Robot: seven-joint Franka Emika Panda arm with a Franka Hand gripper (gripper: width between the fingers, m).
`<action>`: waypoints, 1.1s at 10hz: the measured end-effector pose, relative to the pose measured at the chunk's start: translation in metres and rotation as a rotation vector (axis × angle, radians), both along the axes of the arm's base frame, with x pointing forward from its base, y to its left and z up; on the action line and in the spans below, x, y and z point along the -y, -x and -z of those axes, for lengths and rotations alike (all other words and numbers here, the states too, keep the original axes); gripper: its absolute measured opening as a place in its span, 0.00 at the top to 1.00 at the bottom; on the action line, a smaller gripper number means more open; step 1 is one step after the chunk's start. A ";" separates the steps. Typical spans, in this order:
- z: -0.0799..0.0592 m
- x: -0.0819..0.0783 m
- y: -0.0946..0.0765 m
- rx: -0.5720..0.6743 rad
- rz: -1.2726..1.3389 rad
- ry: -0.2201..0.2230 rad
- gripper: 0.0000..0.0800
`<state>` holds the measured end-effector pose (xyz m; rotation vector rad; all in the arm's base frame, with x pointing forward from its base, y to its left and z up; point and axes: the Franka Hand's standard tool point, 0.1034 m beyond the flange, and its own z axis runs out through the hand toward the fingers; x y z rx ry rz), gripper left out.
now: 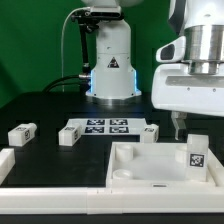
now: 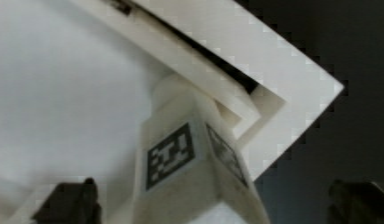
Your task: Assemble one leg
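Note:
A leg (image 1: 196, 153) stands upright in the corner socket of the large white square piece (image 1: 140, 168), at the exterior view's right. In the wrist view the leg (image 2: 185, 150) shows a marker tag and rises from that piece's corner (image 2: 287, 85). My gripper (image 1: 186, 127) hangs just above the leg. In the wrist view the gripper (image 2: 210, 205) is open. Its dark fingertips (image 2: 64, 203) stand wide on either side of the leg with a gap on each side. It holds nothing.
Three more legs lie on the dark table: one (image 1: 22, 133) at the exterior view's left, one (image 1: 68, 135) by the marker board (image 1: 100, 126), one (image 1: 150, 133) behind the square piece. A white fence (image 1: 6, 165) runs along the front. The robot base (image 1: 112, 60) stands behind.

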<state>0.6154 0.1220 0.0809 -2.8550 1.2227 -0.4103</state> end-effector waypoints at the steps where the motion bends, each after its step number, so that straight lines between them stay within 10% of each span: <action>1: 0.000 0.000 0.000 -0.007 -0.090 0.026 0.19; 6: -0.002 0.007 -0.004 -0.042 -0.530 0.167 0.20; 9: -0.001 0.008 -0.004 -0.042 -0.527 0.166 0.63; 11: -0.001 0.008 -0.004 -0.042 -0.527 0.166 0.63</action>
